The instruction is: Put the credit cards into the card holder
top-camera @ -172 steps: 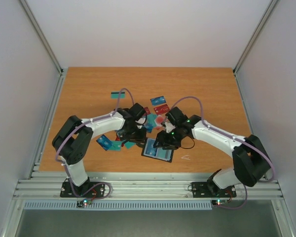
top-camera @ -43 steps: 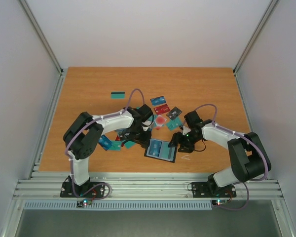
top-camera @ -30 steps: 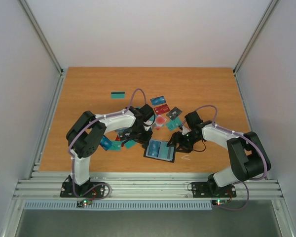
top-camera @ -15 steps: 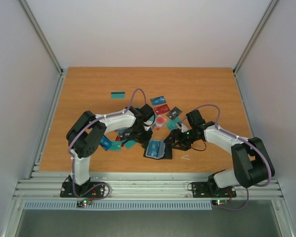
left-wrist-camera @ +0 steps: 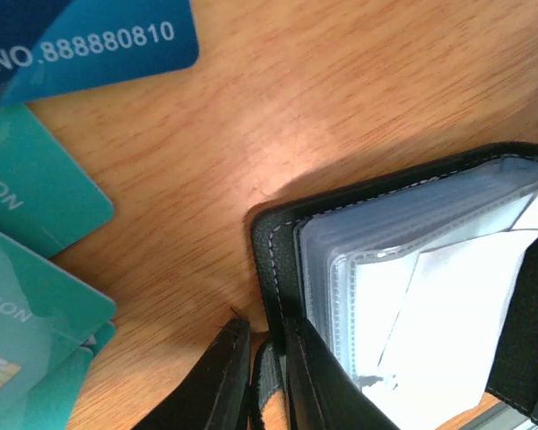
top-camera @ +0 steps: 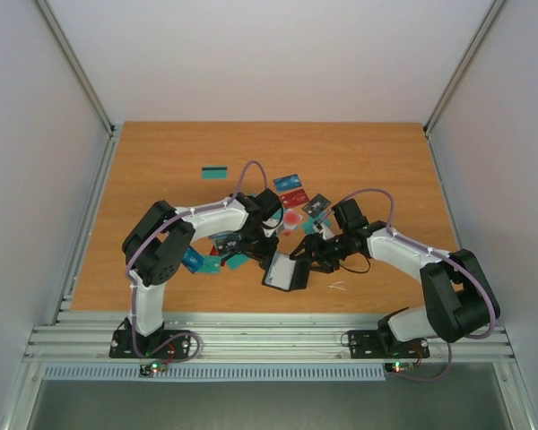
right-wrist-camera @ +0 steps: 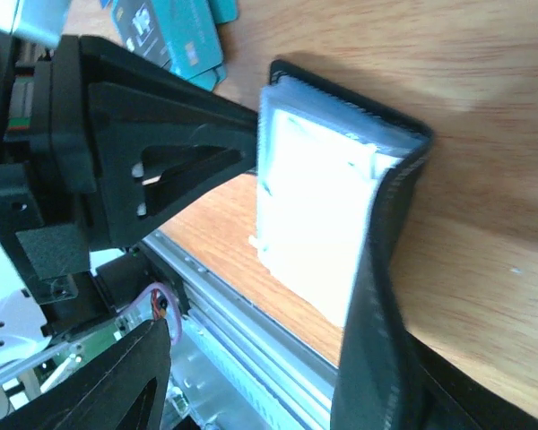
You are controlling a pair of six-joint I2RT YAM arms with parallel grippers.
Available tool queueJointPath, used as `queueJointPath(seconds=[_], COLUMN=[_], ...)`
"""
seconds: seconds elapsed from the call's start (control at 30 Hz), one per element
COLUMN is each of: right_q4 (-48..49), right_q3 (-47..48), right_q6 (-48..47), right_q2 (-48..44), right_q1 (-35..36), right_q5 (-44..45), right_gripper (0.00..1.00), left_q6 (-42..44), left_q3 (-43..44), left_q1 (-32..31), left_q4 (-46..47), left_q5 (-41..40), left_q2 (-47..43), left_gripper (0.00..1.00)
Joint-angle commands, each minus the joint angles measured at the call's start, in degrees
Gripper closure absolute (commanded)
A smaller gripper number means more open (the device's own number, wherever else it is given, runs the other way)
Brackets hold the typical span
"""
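near the middle of the surface [top-camera: 161, 161], toward its near edge, the card holder [top-camera: 285, 273] lies between both arms, one cover flat and the other raised.

left end effector [left-wrist-camera: 264, 336]: clenched on the holder's stitched cover edge at a corner. only the finger ends are in frame. in the top view its own wrist hides it.

right end effector [top-camera: 310, 254]: released, fingers set wide. in the right wrist view the raised cover stands between them, and the right-hand finger cannot be separated from the dark cover.

clear sleeves [left-wrist-camera: 403, 269] with a white insert [right-wrist-camera: 305, 188] show inside the holder. whether they contain a card cannot be determined.

credit cards [top-camera: 292, 198] lie loose to the left and far side of the holder, several overlapped by the arms. a single teal card [top-camera: 215, 171] lies well apart, far left. in the left wrist view the cards are cut off by the frame; a blue card [left-wrist-camera: 99, 45] reads "no.888880810".
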Motion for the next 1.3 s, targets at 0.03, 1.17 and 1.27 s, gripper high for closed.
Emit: queueJointPath(seconds=[0.03, 1.17, 1.27], right_q4=[3.53, 14.06, 13.75], right_q3=[2.23, 5.99, 6.61], right_q6=[1.25, 3.54, 3.43], right_q2=[1.36, 17.56, 17.34], right_q1=[2.70, 6.13, 6.15], right_q5=[-2.35, -3.86, -4.25], right_gripper=[0.39, 0.48, 0.55], left_q6=[0.41, -5.72, -5.43], left_q3=[-0.49, -2.13, -2.31], left_q1=[-1.11, 1.85, 2.40], left_q4=[1.53, -2.86, -3.72], left_q5=[-0.30, 2.52, 2.60], left_q2=[3.80, -10.70, -12.55], left_gripper=[0.87, 0.65, 0.63])
